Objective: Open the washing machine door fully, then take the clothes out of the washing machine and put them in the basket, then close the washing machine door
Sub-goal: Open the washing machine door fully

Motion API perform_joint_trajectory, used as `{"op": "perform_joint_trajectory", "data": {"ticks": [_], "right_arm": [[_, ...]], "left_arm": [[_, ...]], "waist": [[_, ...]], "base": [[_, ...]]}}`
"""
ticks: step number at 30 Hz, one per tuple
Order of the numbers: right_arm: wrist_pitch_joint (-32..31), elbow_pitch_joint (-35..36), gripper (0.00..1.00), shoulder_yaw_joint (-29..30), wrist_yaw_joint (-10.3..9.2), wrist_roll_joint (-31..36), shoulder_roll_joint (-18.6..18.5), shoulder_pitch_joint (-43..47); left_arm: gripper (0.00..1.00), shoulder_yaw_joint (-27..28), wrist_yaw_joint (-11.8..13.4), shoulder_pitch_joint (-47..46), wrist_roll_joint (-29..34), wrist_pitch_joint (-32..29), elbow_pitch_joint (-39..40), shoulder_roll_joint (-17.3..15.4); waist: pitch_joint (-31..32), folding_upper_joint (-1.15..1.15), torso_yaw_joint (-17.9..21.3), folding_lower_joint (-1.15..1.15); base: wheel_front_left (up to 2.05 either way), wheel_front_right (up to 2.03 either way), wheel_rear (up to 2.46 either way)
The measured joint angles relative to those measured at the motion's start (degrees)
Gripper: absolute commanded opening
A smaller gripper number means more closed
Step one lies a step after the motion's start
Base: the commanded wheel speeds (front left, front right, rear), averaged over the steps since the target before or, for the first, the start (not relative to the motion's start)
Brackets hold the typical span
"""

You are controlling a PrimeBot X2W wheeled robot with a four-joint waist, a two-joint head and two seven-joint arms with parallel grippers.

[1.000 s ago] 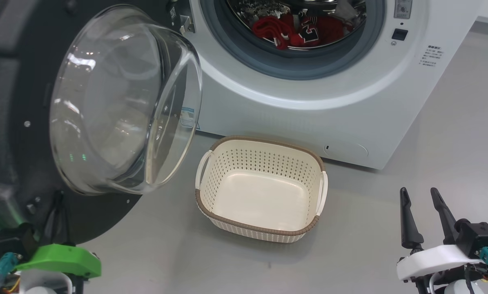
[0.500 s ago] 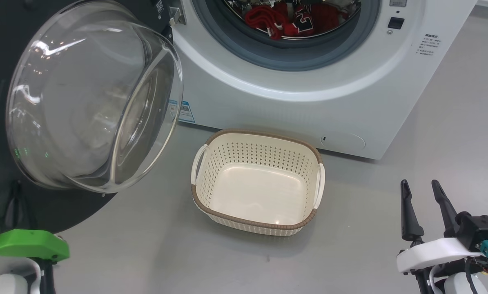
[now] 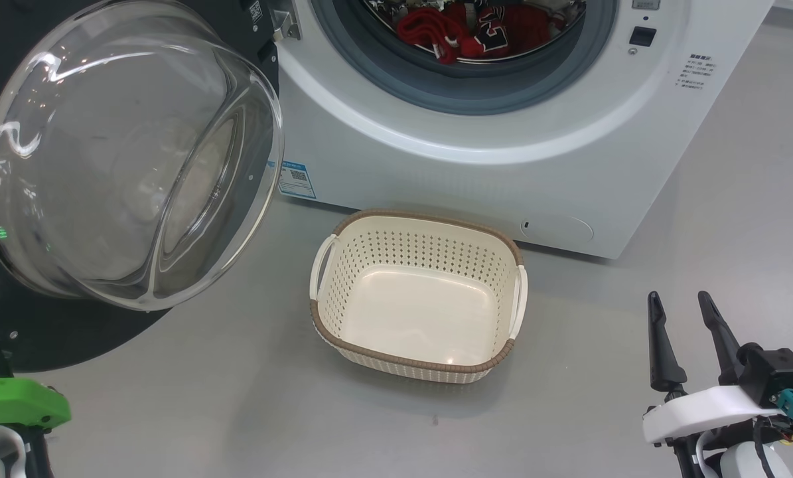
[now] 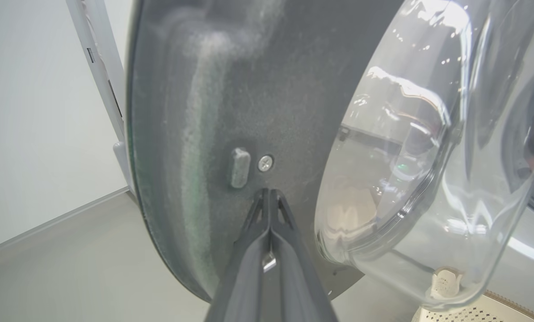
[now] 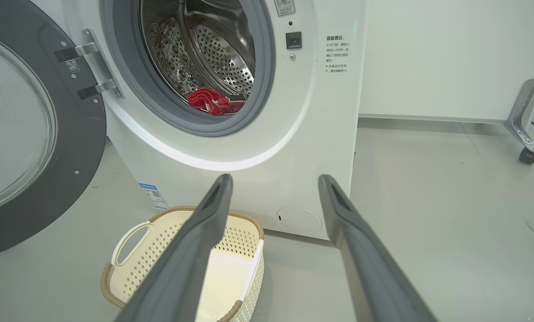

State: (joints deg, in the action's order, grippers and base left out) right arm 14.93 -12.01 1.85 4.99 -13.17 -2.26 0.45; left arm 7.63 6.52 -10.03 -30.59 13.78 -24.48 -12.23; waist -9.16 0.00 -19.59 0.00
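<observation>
The washing machine door [image 3: 71,338] stands swung out at the left, its clear glass bowl [image 3: 131,153] bulging toward me. The white washing machine [image 3: 476,172] shows its grey ring and steel drum, with the red clothes [image 3: 436,30] lying inside. The cream basket [image 3: 429,218] sits on the floor in front of the machine with nothing in it. My left gripper [image 4: 269,192] is shut, its tips against the door's [image 4: 231,89] black inner face beside a small grey stud. My right gripper [image 3: 678,297] hangs open at the lower right, apart from everything. In the right wrist view the right gripper [image 5: 274,179] points toward the machine's lower front, below the clothes [image 5: 206,99].
Grey floor spreads right of the machine [image 5: 258,147] and around the basket. A metal frame leg on a castor [image 5: 523,154] stands at the far right by a pale wall. The door's hinge [image 5: 88,67] sits at the drum opening's left.
The door has swung further out to the left, and my left gripper has gone left with it. The head camera shifted a little. The right gripper has hardly moved.
</observation>
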Motion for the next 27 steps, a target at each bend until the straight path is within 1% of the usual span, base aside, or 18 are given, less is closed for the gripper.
{"op": "perform_joint_trajectory", "data": {"ticks": [8,16,25,27], "right_arm": [[0.0,-0.3,1.0,-0.2,0.24,0.0,0.0,0.0],[0.0,-0.6,1.0,-0.5,0.25,0.0,0.0,0.0],[0.0,-0.6,1.0,-1.7,0.44,0.0,0.0,-0.2],[0.0,-0.6,1.0,-1.9,0.45,0.0,0.0,-0.5]], "left_arm": [[0.0,-0.8,0.0,-0.2,0.7,0.5,-0.7,0.6],[0.0,-3.2,0.2,0.3,2.0,0.5,1.5,3.1],[0.0,-5.1,-1.7,3.8,4.9,0.6,8.0,6.0],[0.0,-6.3,-2.3,4.6,5.5,0.6,8.9,6.7]], "waist": [[0.4,0.0,0.0,0.0],[1.0,0.0,0.1,0.0],[0.5,0.0,0.6,0.0],[0.2,0.0,0.9,0.0]], "base": [[0.0,0.0,0.0],[0.0,0.0,0.0],[0.0,0.0,0.0],[0.0,0.0,0.0]]}}
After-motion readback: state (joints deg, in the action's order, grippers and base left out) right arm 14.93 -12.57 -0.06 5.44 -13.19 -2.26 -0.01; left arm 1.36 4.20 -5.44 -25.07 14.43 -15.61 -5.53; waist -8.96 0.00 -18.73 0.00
